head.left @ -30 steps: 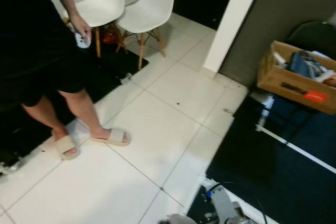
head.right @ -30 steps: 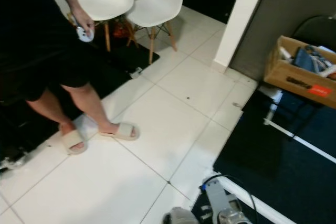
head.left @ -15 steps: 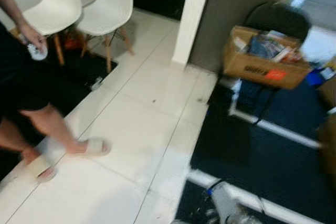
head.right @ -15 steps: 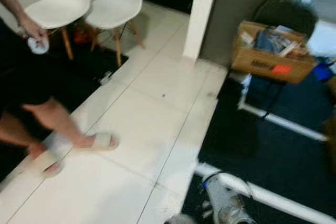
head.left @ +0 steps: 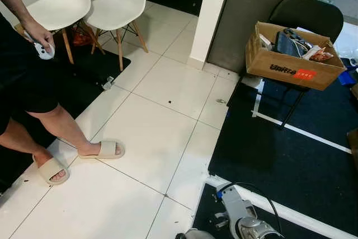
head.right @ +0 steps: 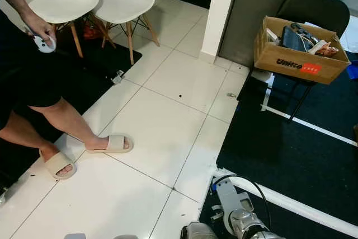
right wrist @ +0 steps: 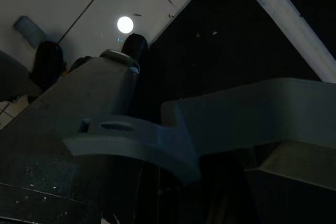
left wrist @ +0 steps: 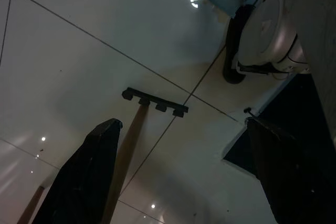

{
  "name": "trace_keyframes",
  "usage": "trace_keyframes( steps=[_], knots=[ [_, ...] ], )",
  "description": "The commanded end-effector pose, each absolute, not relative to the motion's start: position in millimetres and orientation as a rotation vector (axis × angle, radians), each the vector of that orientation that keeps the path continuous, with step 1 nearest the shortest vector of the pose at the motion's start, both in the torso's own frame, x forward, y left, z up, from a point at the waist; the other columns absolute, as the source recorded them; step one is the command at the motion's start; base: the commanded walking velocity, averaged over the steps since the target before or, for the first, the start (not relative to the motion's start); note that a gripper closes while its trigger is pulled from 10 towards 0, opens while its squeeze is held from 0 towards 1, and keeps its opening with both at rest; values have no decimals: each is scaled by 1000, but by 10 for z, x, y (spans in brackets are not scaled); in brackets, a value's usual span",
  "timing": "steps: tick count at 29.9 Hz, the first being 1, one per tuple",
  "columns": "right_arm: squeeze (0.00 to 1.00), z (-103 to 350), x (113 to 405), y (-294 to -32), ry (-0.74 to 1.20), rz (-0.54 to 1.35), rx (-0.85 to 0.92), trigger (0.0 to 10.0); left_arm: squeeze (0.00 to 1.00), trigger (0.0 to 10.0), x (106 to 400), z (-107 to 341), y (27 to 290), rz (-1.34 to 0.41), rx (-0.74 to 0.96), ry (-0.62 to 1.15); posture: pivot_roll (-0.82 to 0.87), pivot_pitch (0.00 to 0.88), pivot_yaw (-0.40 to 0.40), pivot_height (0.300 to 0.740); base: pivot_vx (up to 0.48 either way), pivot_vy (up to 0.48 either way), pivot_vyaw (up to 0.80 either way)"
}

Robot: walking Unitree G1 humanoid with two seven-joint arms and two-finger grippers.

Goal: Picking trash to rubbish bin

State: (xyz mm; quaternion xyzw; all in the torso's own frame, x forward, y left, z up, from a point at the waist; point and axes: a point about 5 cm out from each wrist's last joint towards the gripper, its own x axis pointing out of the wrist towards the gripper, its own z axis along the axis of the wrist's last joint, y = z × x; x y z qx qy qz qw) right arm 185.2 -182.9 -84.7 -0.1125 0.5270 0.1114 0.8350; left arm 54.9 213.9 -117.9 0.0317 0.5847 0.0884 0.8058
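Floor: white tiles (head.left: 162, 132) ahead of me, dark grout lines, a few small dark specks.
Mat: dark mat (head.left: 291, 155) to my right, white tape line (head.left: 305, 132) across it.
Box: cardboard box (head.left: 291, 65) resting on a black chair (head.left: 307, 15), red label on its side (contents jumbled, can't sort them out).
Chairs: two white chairs (head.left: 114, 1), wooden legs, far left.
Person: bare legs in beige slippers (head.left: 103, 149) on my left; hand (head.left: 38, 33) holding a white controller (head.left: 45, 52).
Pillar: white pillar (head.left: 210, 15) against a grey wall.
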Motion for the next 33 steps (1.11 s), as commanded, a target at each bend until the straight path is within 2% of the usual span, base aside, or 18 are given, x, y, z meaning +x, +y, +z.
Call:
trace_keyframes(
  steps=[1,6,27,33],
  knots=[
    [0,-872,1794,-1862,1135,226,-246,10000,0,10000,678,-1162,2093,174,66,1199,84,47,-62,740,0,0,0],
    [0,-896,1741,-1860,1151,226,-247,10000,0,10000,696,-1157,2106,172,72,1195,83,48,-56,740,0,0,0],
    [0,-940,1639,-1870,1180,220,-244,10000,0,10000,698,-1153,2120,163,84,1193,81,50,-47,740,0,0,-800],
    [0,-937,1646,-1867,1177,230,-258,10000,0,10000,697,-1151,2131,168,84,1192,91,40,-53,740,0,0,0]
  ],
)
